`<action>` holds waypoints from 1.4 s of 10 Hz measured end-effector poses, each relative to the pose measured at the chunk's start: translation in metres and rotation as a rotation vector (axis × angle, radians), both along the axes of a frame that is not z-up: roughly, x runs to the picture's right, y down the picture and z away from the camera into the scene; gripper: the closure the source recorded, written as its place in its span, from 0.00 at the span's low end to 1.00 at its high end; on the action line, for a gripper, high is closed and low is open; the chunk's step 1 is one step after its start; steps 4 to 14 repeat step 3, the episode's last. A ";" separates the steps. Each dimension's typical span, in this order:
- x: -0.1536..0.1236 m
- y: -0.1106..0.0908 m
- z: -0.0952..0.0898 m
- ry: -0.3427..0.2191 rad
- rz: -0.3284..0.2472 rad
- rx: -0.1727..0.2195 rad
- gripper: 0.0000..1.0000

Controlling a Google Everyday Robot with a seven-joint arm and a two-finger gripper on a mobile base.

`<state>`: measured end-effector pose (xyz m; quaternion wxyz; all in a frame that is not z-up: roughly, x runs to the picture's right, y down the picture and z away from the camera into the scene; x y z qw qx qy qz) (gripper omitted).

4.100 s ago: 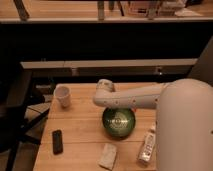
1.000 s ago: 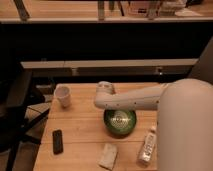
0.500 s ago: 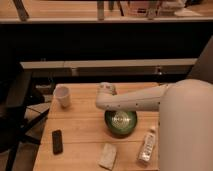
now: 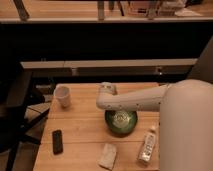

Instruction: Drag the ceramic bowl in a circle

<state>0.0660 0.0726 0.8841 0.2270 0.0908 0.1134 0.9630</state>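
Observation:
The ceramic bowl (image 4: 121, 123) is a round, glossy dark green bowl with pale rings inside. It stands on the wooden table (image 4: 80, 127) near the middle. My white arm reaches in from the right, across the bowl's far edge. The gripper (image 4: 107, 99) is at the arm's left end, just above the bowl's far-left rim. The arm hides where the gripper meets the bowl.
A small white cup (image 4: 62, 96) stands at the far left of the table. A black remote (image 4: 57, 141) lies at the front left. A pale sponge-like block (image 4: 107, 155) and a lying bottle (image 4: 147, 146) are at the front. A dark chair (image 4: 17, 105) stands left of the table.
The bowl and the arm's end have shifted slightly to the right since the earliest frame. They have hardly moved in the last second.

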 end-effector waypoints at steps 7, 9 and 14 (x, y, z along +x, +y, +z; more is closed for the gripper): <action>-0.001 -0.001 0.001 -0.002 -0.016 0.004 0.53; -0.001 -0.001 0.001 -0.002 -0.016 0.004 0.53; -0.001 -0.001 0.001 -0.002 -0.016 0.004 0.53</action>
